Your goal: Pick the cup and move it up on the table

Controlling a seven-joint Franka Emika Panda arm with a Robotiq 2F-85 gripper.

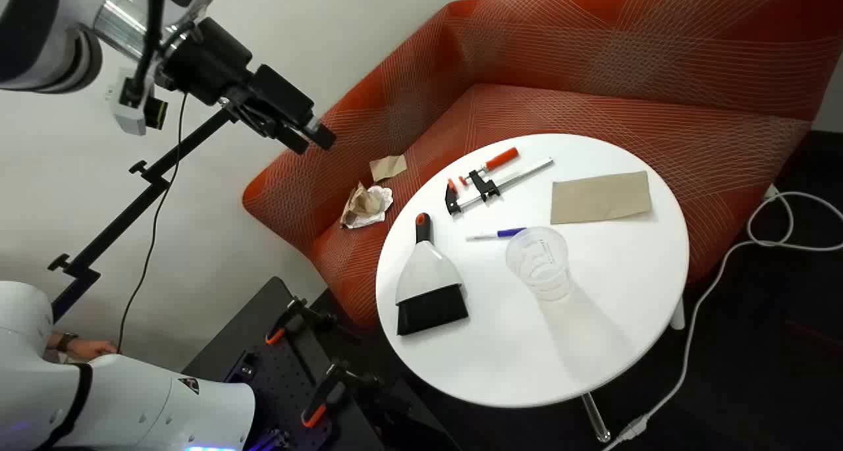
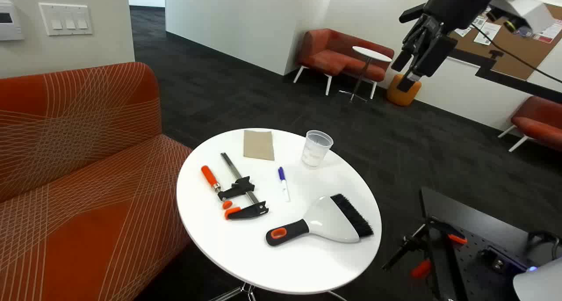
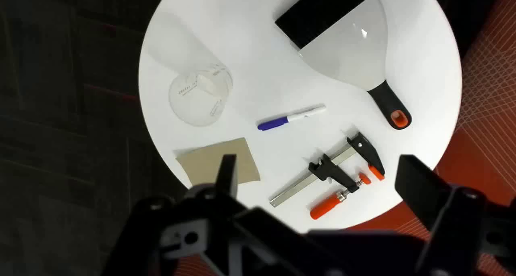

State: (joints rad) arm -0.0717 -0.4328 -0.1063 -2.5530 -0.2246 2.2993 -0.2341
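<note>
Marker (image 3: 288, 119) near cup (image 2: 315, 150), clamp (image 3: 328, 169), dustpan (image 3: 352, 50), paper (image 2: 259, 145)

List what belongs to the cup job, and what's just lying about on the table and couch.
For the job:
clear plastic cup
round white table
jaws, open

Just lying about:
bar clamp
blue-capped white marker
dustpan with black-bristled brush
flat brown sheet, paper or card
crumpled paper on the red-orange couch
brown scrap near it

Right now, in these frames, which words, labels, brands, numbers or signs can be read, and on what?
No word or number is readable.
Cup: printed lines, too small.
Blue-capped marker: tiny mark, too small.
Dark label on white arm link: sign unclear.
Papers on brown board: too blurred.
</note>
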